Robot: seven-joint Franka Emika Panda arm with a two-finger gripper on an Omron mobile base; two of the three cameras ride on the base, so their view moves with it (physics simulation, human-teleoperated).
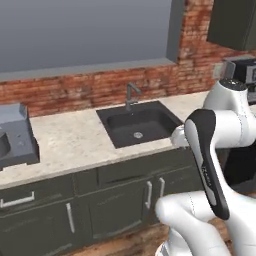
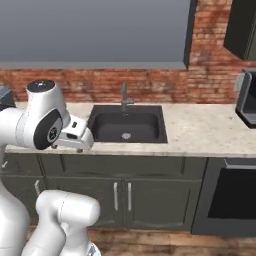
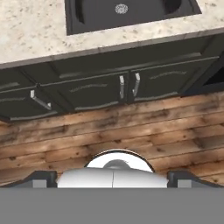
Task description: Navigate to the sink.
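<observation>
Sink ahead of base, set into the bench; arm folded in front of the cabinets.

The sink (image 1: 140, 127) is a black recessed basin in the speckled stone bench (image 1: 65, 140), against the brick wall (image 1: 90, 90); round silver drain (image 2: 126, 135) on its floor, dark angular faucet (image 2: 124, 100) at the back rim. Dark cabinet doors (image 3: 105, 89) with silver handles stand under the bench, directly below the basin, above a wood-plank floor (image 3: 131, 127). From the hand camera the sink sits at the upper edge, drain visible. The pincer (image 3: 113, 177) points down toward the floor; it is open.
</observation>
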